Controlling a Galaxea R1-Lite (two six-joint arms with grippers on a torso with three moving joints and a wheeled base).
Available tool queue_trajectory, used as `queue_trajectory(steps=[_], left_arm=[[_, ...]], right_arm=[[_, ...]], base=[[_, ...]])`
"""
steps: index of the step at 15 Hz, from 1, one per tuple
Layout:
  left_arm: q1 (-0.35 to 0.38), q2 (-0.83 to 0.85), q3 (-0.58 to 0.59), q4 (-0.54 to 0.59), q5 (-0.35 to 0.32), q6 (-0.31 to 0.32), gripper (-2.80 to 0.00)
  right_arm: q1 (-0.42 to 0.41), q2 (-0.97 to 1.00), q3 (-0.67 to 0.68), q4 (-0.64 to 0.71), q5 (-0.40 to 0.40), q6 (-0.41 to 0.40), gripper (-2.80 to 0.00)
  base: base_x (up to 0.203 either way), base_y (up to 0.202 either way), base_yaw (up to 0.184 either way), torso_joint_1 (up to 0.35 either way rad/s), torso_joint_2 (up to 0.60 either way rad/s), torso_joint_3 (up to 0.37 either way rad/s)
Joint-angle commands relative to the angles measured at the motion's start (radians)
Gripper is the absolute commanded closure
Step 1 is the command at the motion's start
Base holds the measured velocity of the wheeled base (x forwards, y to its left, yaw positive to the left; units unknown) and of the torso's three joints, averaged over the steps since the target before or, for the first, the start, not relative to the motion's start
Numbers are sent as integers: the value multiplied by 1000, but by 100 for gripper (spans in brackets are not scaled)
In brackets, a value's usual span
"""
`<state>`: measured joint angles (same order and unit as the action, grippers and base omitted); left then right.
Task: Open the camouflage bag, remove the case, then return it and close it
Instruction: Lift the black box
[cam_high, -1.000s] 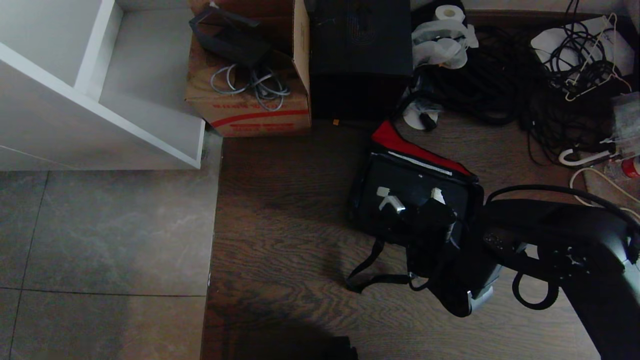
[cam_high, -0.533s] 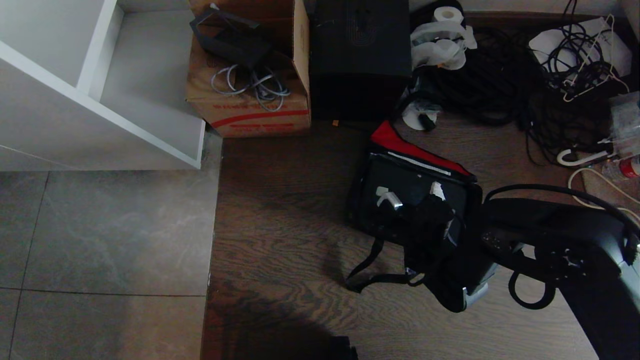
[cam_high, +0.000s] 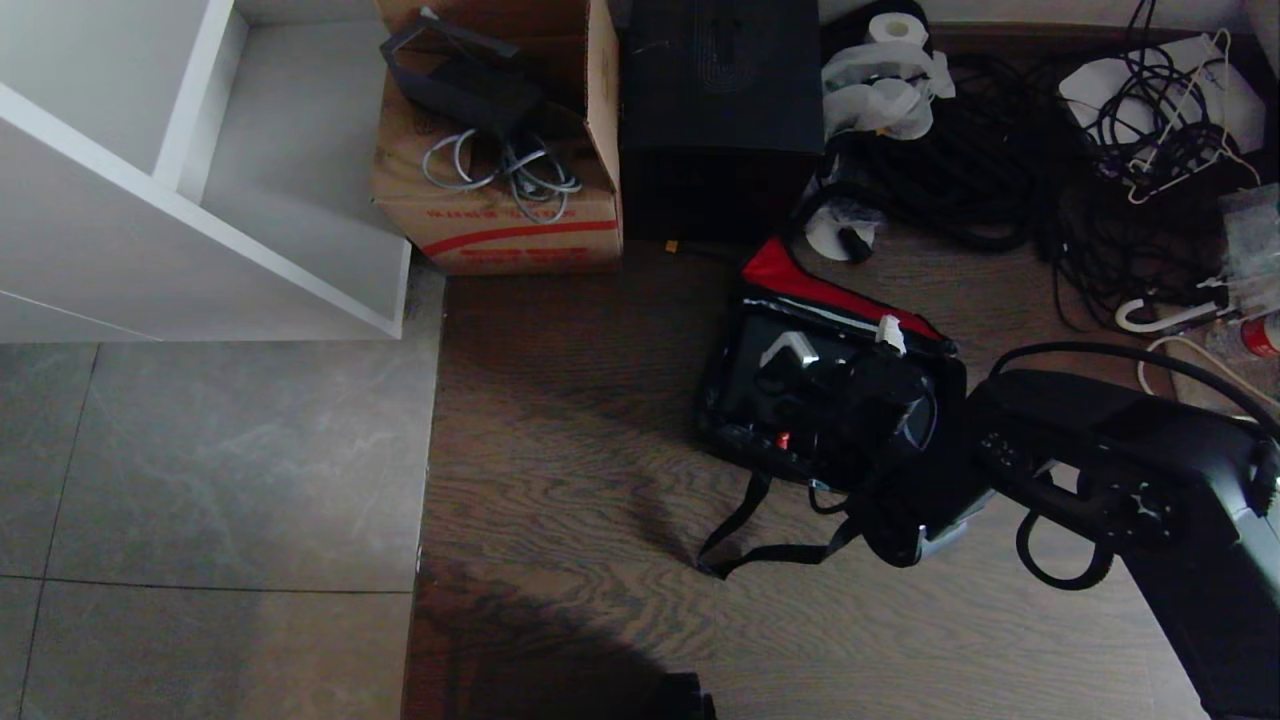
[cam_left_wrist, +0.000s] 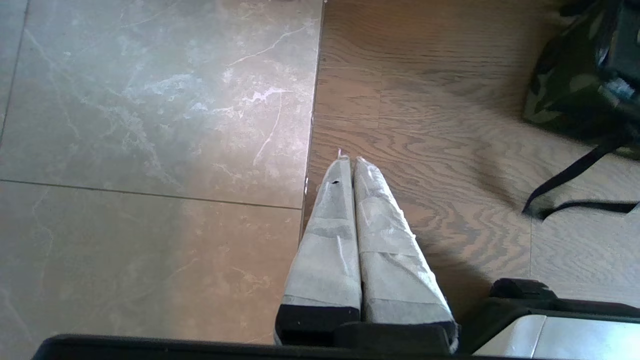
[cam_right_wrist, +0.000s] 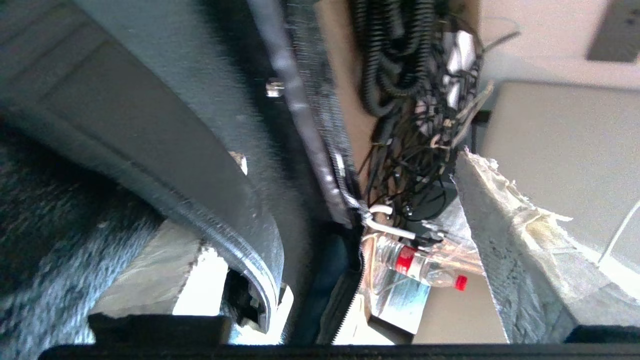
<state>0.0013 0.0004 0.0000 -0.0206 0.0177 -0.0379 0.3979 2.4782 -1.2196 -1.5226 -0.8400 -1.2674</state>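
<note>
Because the lid lay folded back, the camouflage bag (cam_high: 712, 420) stood open on the wooden floor (cam_high: 580, 480), its red inner panel (cam_high: 800, 280) turned toward the clutter of cables behind it and its shoulder strap (cam_high: 745, 520) trailing loose on the near side. The case (cam_high: 800, 410) sat inside the bag, somewhat tilted, so that part of its side showed above the bag's near wall.

The right gripper (cam_high: 885, 385) had reached in from the bag's right end and hung over the right end of the case's handle. In the right wrist view its fingers (cam_right_wrist: 505, 235) stood wide apart with nothing clamped between them. The left gripper (cam_left_wrist: 348, 160) was parked well away over the seam between tile and wood, its two padded fingers pressed together and empty.

With the jaws wide at the handle and the case in the bag, the step was probably either the reach to lift the case out or the letting go after setting it back; this moment alone did not settle which. For a lift, the fingers would need to close on the handle between its pale metal mounts (cam_high: 790, 350) and draw the case up clear of the bag's walls. For a return, the tilted case would need to settle flat, with its small red spot (cam_high: 783, 440) below the rim, before the lid could come over.
</note>
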Motion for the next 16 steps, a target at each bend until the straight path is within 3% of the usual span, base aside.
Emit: queue_trajectory(steps=[1, 11, 12, 16], left_arm=[[0, -2, 11, -1, 1, 0, 0], [0, -2, 11, -1, 1, 0, 0], [0, -2, 11, -1, 1, 0, 0], [0, -2, 11, -1, 1, 0, 0]], right_arm=[[-28, 14, -34, -7, -11, -13, -280], [-53, 77, -94, -7, -64, -30, -280], [-53, 77, -87, -7, -62, -30, 0], [-50, 76, -63, -7, -65, -24, 0]], base=[[0, 0, 0, 0, 0, 0], [0, 0, 0, 0, 0, 0], [0, 0, 0, 0, 0, 0], [0, 0, 0, 0, 0, 0]])
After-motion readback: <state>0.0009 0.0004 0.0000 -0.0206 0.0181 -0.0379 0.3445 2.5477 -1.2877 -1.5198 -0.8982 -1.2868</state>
